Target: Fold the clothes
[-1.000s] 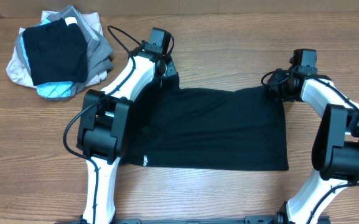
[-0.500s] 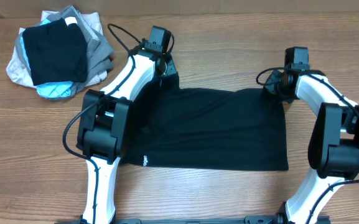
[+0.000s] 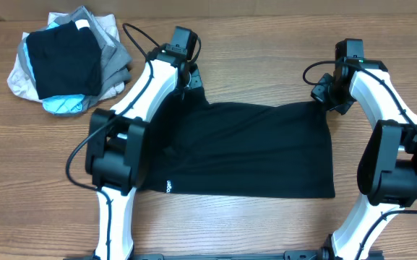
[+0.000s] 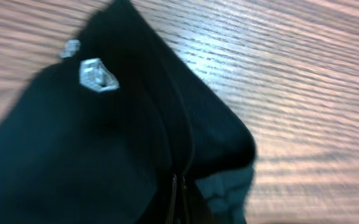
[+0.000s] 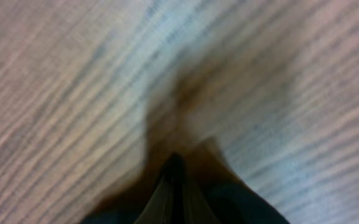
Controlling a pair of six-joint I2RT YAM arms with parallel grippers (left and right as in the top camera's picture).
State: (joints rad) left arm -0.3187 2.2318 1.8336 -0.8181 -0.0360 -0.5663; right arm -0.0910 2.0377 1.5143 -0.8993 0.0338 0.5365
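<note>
A large black soft-fabric shirt (image 3: 251,152) lies spread flat in the middle of a wooden table (image 3: 266,43), between two white robot arms. It forms a wide, roughly rectangular shape with a straight near edge. A short line of small white lettering (image 3: 169,186) sits near its lower left corner.

The left gripper (image 3: 191,78) is at the shirt's far left corner. Its wrist view shows the fingers pinched together on a raised fold of the black cloth. The right gripper (image 3: 324,95) is at the far right corner, where the cloth rises to a small point. Its wrist view is blurred: the fingertips seem to meet, but I cannot tell whether cloth is caught between them.

The step appears to be lifting the far edge to fold it towards the near edge. To do it well, both corners likely need to rise together, level and lightly taut, so the fold lands straight.

A pile of black, grey, beige and light-blue garments (image 3: 67,61) sits well apart at the far left.
</note>
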